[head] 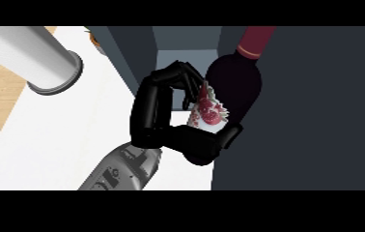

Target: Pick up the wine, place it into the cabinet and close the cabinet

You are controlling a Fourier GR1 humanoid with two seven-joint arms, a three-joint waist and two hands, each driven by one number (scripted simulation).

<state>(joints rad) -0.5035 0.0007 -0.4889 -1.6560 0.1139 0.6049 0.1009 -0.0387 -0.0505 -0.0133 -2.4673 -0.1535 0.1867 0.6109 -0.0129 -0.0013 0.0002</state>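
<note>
Head view, looking steeply down. One black hand point(187, 141) enters from the lower edge on a grey forearm point(122, 170); by its forearm's place at the view's lower left it reads as the left hand. Its fingers point(178, 79) and thumb point(230, 134) are curled round the wine bottle point(239, 81), pinching it about the white label with the red print point(209, 112). The bottle's dark body sits just right of the fingers, touching them, with its dark red neck point(255, 42) pointing toward the view's top.

The bottle lies at the cabinet point(299, 110) opening: dark blue-grey cabinet panels stand on both sides of it, and a paler recess point(185, 40) shows above the hand.

A white cylindrical object point(39, 57) crosses the upper left over the white counter point(64, 139).
</note>
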